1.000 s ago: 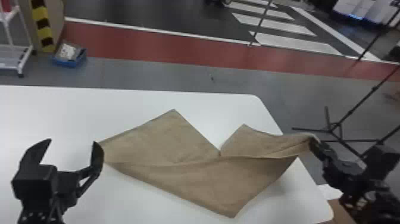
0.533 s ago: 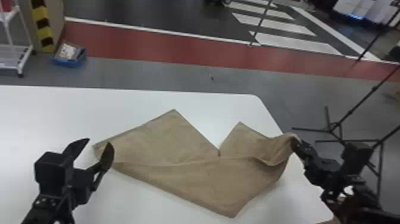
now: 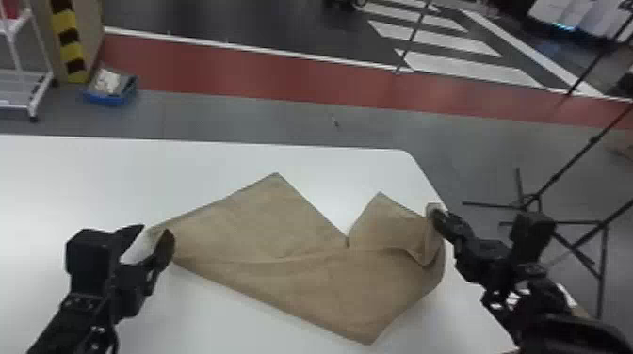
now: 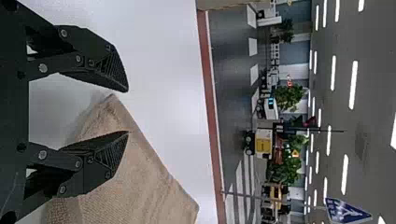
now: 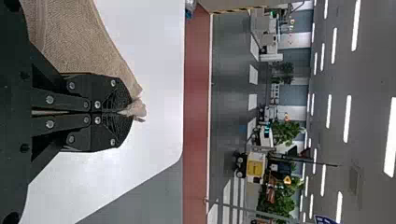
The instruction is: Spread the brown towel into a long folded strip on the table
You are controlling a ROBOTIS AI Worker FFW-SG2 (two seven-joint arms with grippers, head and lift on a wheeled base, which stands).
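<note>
"So, how does the brown, woven cloth towel (image 3: 282, 263) lie?"

"Spread across the smooth white table (image 3: 70, 183), softly creased, with two pointed peaks and a V-shaped notch between them along its far edge."

"And the black left gripper (image 3: 155, 229)?"

"Just by the towel's left corner, its ridged, tapering fingers spread partly apart."

"What about the black right gripper (image 3: 435, 216)?"

"Right at the towel's right end, pinched closed on a corner. A small crumpled tuft pokes out past the fingertips, and beside them the fabric curls over in a loose, rounded fold."
</note>
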